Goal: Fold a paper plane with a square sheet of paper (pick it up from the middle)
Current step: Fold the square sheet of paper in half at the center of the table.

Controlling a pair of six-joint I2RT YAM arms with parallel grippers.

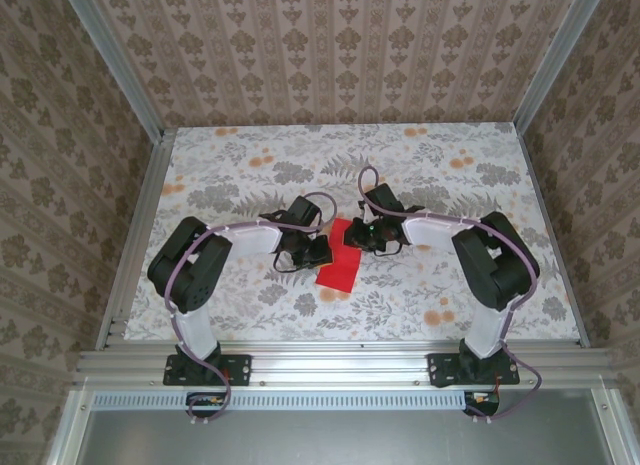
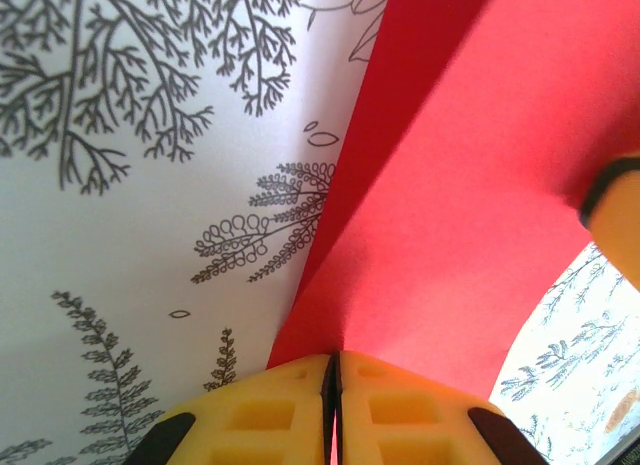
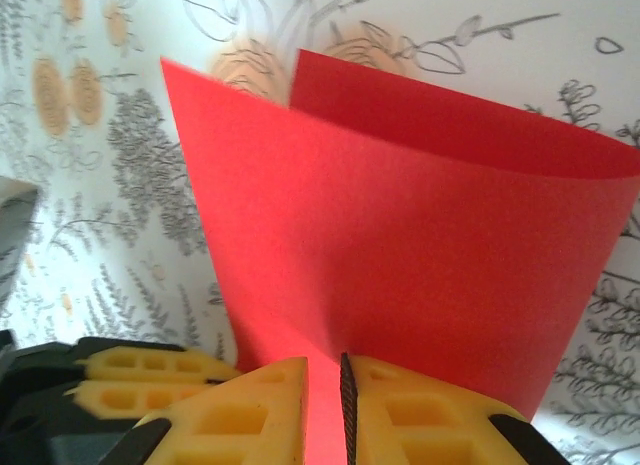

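Observation:
The square sheet of paper (image 1: 338, 265) is bright red and bent over on itself into a loose fold, held by the left arm at the table's middle. My left gripper (image 2: 333, 363) is shut on one edge of the red sheet (image 2: 470, 185), its yellow fingers pressed together. My right gripper (image 3: 325, 370) is part open at the opposite edge of the sheet (image 3: 400, 235), with a narrow gap between its jaws and red paper in that gap. In the top view the left gripper (image 1: 318, 249) and right gripper (image 1: 364, 235) face each other across the paper. No paper plane shape shows.
The floral-patterned table (image 1: 450, 185) spreads around the paper on all sides. Patterned walls and metal rails (image 1: 140, 235) enclose it. The left gripper's yellow fingers (image 3: 130, 370) sit close at the lower left of the right wrist view.

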